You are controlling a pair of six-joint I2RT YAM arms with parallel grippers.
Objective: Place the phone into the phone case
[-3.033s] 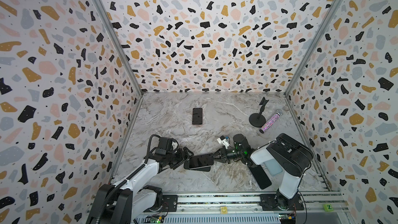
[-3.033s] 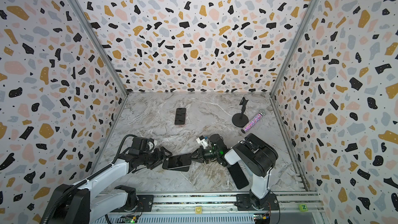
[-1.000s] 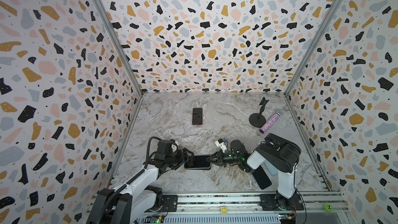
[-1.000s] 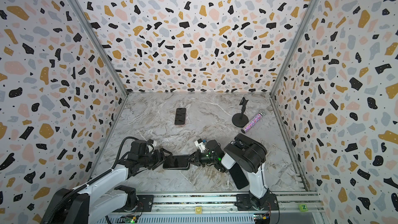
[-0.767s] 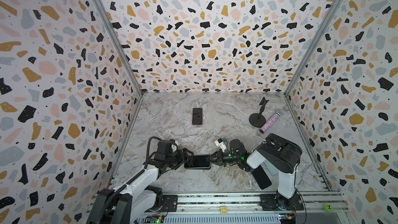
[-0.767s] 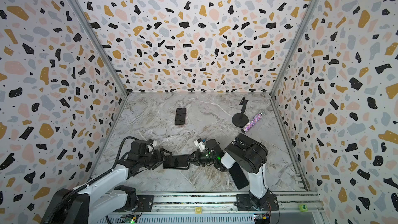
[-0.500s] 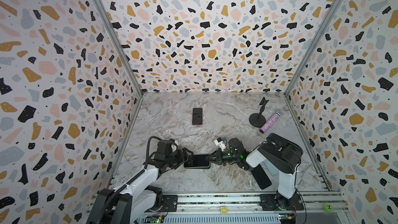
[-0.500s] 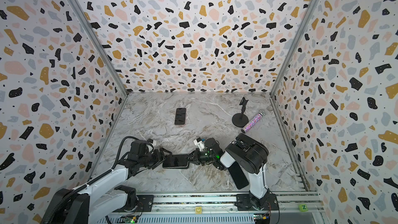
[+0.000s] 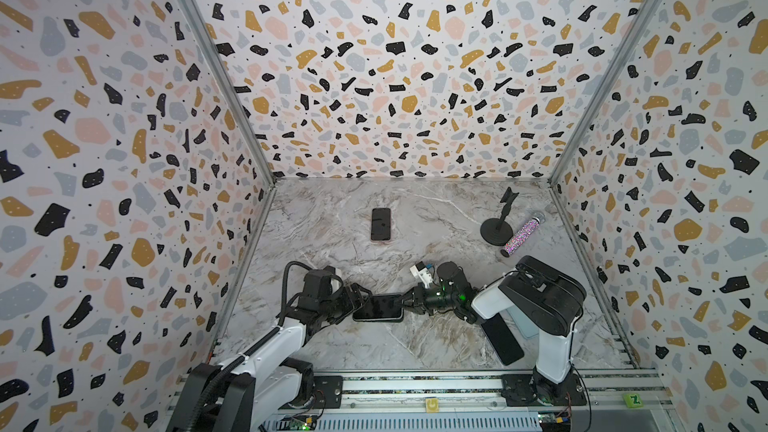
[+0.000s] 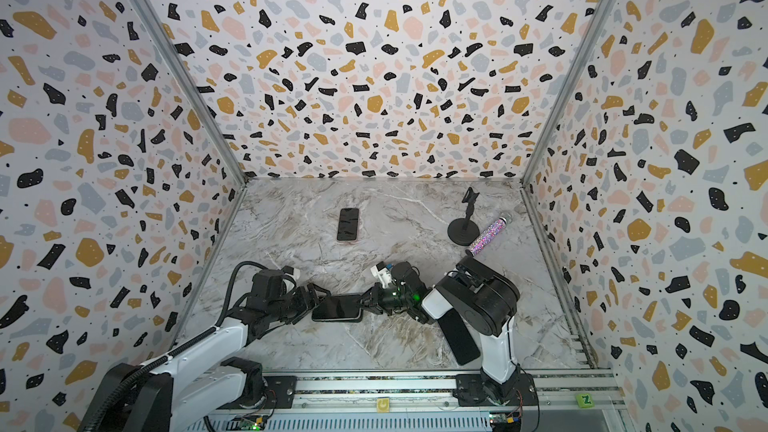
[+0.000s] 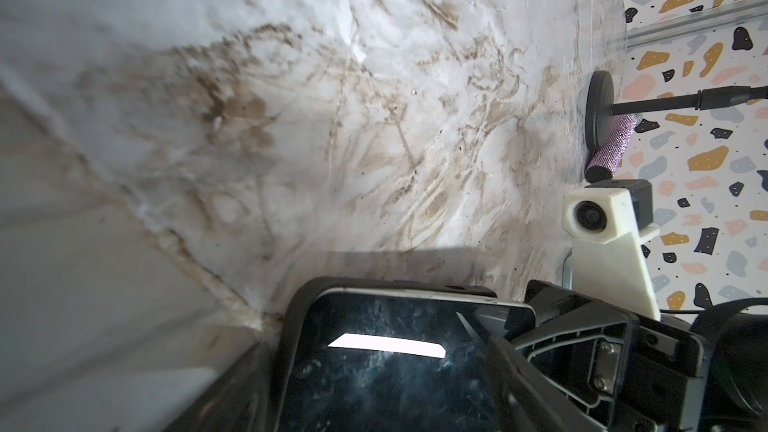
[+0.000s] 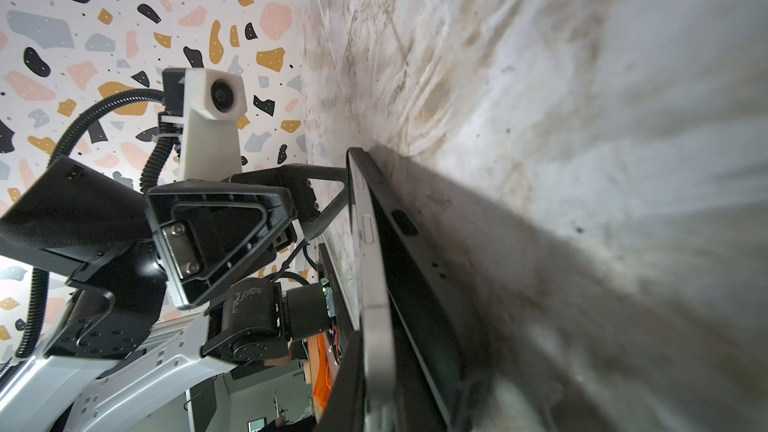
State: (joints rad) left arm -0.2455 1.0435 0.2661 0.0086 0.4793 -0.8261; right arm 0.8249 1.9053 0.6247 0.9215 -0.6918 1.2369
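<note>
The case (image 11: 289, 338), on the bench (image 9: 415, 351), is grasped by the spread left fingers (image 12: 286, 174). The phone (image 9: 378, 307), half seated in it, is touched at its opposite end by the clenched right fingers (image 11: 505, 367). A downward press is judged needed next.

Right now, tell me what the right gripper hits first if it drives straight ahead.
The right gripper pinches the phone by one end; straight on, it would probably meet the left gripper at the other end.
</note>
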